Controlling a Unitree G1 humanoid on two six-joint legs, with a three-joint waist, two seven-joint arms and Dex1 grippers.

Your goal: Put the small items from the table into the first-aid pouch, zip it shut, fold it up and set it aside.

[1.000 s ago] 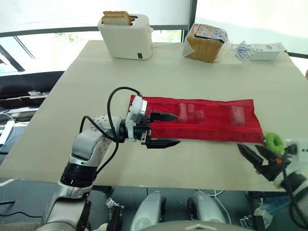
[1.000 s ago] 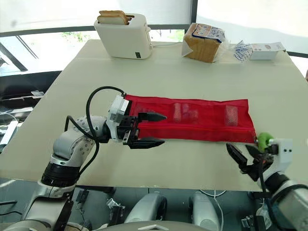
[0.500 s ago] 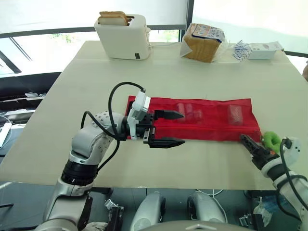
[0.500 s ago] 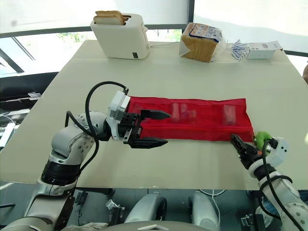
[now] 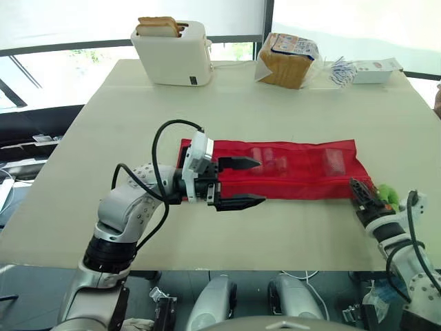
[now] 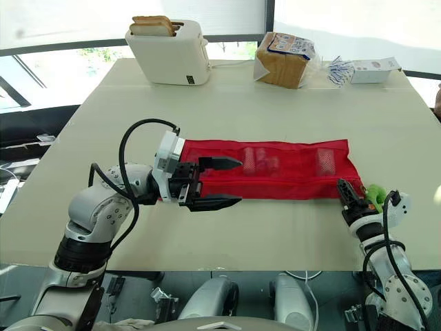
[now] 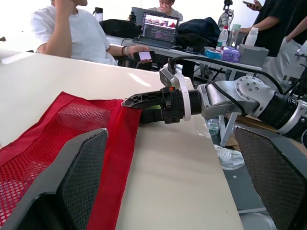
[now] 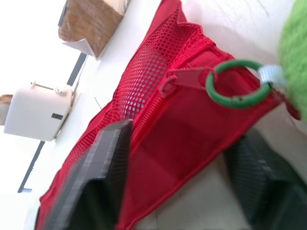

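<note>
Table point(image 5: 289, 103) carries the red pouch point(image 5: 296, 181) near-centre, long axis running left to right | left gripper point(image 5: 260, 181) spread wide at its left end, holding nothing | right gripper point(image 5: 355, 185) spread around the right near corner, the nearer arm to the zip | green ring point(image 8: 236, 84) on the zipper pull sits just beyond those fingers
</note>
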